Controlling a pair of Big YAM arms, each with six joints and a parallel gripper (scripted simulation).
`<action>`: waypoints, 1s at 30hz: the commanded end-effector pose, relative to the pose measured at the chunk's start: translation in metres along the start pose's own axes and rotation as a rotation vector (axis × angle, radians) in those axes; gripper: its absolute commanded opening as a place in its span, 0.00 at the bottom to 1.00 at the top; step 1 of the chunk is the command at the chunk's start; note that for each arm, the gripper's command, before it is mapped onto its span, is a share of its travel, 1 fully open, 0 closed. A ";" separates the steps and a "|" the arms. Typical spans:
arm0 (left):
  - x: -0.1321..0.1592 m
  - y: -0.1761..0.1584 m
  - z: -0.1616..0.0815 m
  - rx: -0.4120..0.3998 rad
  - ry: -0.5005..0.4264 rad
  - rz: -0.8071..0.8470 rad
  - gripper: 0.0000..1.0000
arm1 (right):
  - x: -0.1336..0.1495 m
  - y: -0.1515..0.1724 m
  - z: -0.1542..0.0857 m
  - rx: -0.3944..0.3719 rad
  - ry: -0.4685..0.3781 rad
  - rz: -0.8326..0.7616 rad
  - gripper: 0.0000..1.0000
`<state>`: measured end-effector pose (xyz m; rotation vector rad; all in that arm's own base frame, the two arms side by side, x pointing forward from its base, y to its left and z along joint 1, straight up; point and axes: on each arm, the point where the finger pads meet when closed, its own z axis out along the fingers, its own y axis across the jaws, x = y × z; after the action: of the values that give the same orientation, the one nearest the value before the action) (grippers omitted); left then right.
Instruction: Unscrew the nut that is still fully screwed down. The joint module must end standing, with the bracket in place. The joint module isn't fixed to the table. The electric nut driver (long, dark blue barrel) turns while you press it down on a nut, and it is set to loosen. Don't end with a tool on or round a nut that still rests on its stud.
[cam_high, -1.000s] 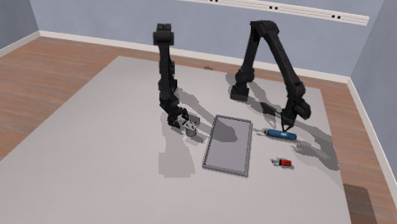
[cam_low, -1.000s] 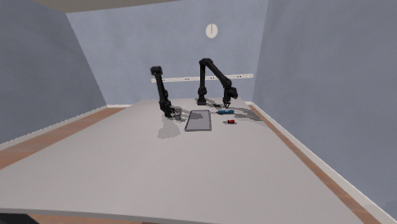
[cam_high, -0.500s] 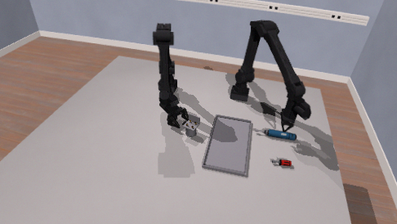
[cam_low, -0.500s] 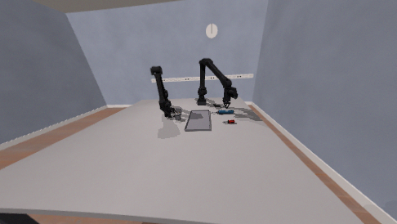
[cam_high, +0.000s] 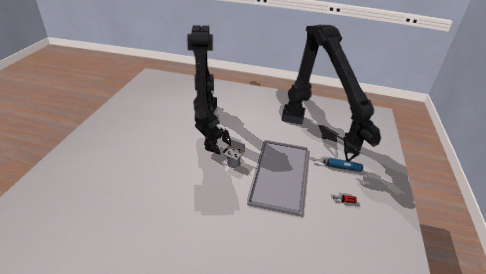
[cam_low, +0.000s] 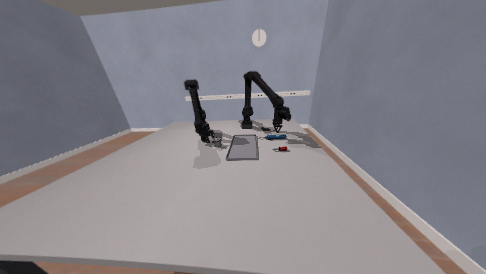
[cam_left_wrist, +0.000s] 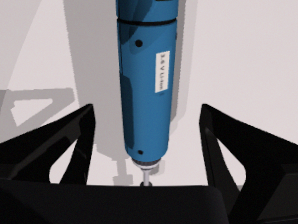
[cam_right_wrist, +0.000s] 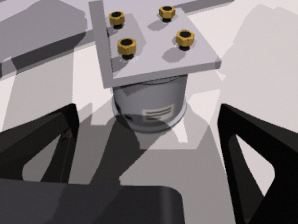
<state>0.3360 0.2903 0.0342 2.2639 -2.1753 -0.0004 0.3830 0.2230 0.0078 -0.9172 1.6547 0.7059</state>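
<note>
The joint module (cam_high: 232, 160) (cam_low: 217, 142) (cam_right_wrist: 150, 95) stands upright, a grey cylinder with the flat bracket (cam_right_wrist: 150, 55) on top. Several yellow nuts (cam_right_wrist: 126, 46) (cam_right_wrist: 184, 36) sit on its studs; I cannot tell which is lowest. My right gripper (cam_high: 219, 145) (cam_low: 209, 137) (cam_right_wrist: 148, 112) is open and empty, close beside the module with a finger on each side, apart from it. The dark blue nut driver (cam_high: 343, 164) (cam_low: 274, 136) (cam_left_wrist: 147, 80) lies flat on the table. My left gripper (cam_high: 349, 156) (cam_low: 277, 129) (cam_left_wrist: 147, 113) is open and straddles the driver's tip end without touching it.
A shallow grey tray (cam_high: 257, 172) (cam_low: 242, 158) lies between the module and the driver. A small red and black tool (cam_high: 346, 198) (cam_low: 282, 149) lies nearer the front than the driver. The table (cam_high: 125, 200) is wide; the arm bases stand at its back.
</note>
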 end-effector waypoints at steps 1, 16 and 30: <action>-0.009 -0.010 -0.012 0.027 -0.021 0.000 0.65 | -0.014 -0.002 -0.005 0.003 -0.004 -0.015 0.86; -0.009 -0.010 -0.012 0.027 -0.021 0.000 0.65 | -0.039 -0.004 -0.010 0.005 -0.008 -0.016 0.86; -0.009 -0.010 -0.012 0.027 -0.021 0.000 0.65 | -0.060 -0.002 -0.017 0.004 -0.006 -0.014 0.86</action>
<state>0.3360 0.2903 0.0342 2.2639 -2.1753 -0.0004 0.3843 0.2234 0.0583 -0.9179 1.6544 0.7061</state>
